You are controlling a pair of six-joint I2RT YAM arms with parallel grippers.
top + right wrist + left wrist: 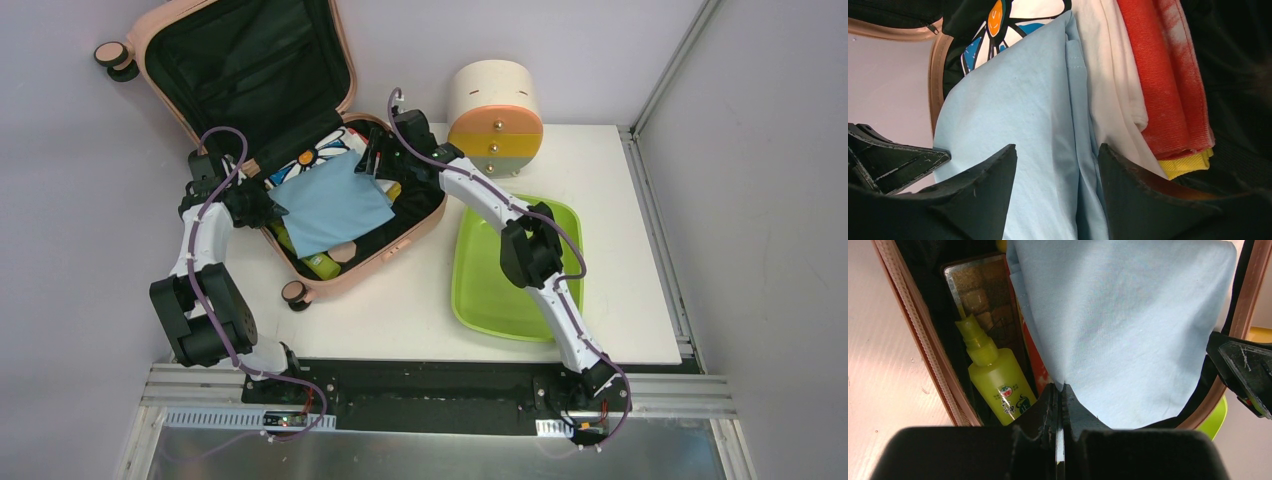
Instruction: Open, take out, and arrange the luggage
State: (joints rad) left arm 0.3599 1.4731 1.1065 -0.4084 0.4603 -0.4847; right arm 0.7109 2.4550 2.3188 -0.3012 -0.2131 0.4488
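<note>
The peach-pink luggage lies open at the table's back left, with its black-lined lid propped up. A light blue cloth is spread over the contents. My left gripper is shut on the cloth's left edge; in the left wrist view the jaws pinch the blue cloth. My right gripper is open at the cloth's far edge; in the right wrist view its jaws straddle a fold of the blue cloth.
Inside the case are a yellow-green bottle, a daisy-print cloth, and white, red and yellow folded cloths. A cream drawer unit stands at the back. A lime-green tray lies to the case's right.
</note>
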